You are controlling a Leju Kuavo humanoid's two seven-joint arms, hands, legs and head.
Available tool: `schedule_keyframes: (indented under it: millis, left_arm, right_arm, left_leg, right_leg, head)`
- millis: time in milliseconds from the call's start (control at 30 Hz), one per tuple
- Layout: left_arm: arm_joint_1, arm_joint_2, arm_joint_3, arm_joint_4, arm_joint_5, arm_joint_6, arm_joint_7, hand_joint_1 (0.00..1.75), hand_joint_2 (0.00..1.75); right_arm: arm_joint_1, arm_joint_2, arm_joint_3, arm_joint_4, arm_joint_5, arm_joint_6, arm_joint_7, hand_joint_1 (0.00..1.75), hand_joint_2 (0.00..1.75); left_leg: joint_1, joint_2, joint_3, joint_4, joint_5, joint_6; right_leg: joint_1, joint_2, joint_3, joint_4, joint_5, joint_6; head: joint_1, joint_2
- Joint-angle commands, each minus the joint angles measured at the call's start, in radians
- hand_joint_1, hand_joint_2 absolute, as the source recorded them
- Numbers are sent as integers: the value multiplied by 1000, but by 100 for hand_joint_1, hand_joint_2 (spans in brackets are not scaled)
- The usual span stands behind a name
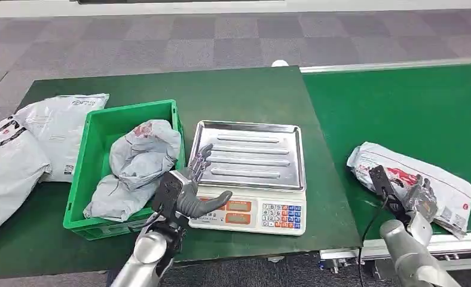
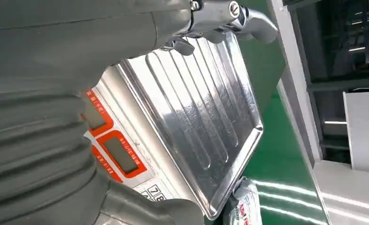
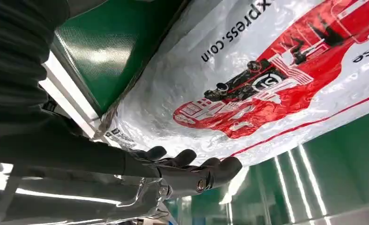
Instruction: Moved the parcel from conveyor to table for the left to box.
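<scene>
A white parcel (image 1: 394, 164) with red print lies on the green conveyor belt (image 1: 400, 101) at the right, near its front edge. My right hand (image 1: 421, 200) is at the parcel's near end with its fingers spread, holding nothing. Up close, its dark fingers (image 3: 192, 168) stretch out beside the parcel's (image 3: 267, 79) edge; I cannot tell whether they touch it. My left hand (image 1: 191, 185) hovers open over the front left corner of the scale (image 1: 281, 215), thumb out above the display. The green box (image 1: 131, 107) stands left of the scale and holds grey parcels (image 1: 143, 152).
The scale's steel tray (image 1: 251, 155) is bare and also fills the left wrist view (image 2: 206, 122) beyond my left hand (image 2: 56, 70). Two more grey parcels (image 1: 54, 125) lie on the table left of the box. A white rail (image 1: 460, 242) borders the conveyor's front.
</scene>
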Motion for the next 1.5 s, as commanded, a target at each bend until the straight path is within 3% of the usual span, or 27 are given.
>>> schedule_keyframes:
  millis: [33, 1000, 1500]
  left_arm:
    - [-29, 41, -48, 21, -2, 2, 4, 0, 175]
    - [-33, 46, -68, 12, -5, -27, 17, 0, 175]
    - [54, 121, -45, -74, 93, 32, 5, 0, 175]
  right_arm:
    - [-43, 15, 11, 57, -3, 7, 3, 0, 175]
    - [21, -13, -34, 9, 29, 0, -2, 0, 175]
    - [-95, 71, 39, 101, 86, 87, 54, 0, 175]
  left_leg:
    - [0, 4, 2, -2, 0, 1]
    - [0, 2, 1, -1, 0, 1]
    - [0, 9, 3, -3, 0, 1]
  right_leg:
    - [1, 2, 1, -2, 1, -2]
    - [0, 1, 1, -1, 0, -2]
    - [1, 8, 0, -2, 2, -3]
  head:
    - [0, 0]
    - [0, 0]
    - [0, 0]
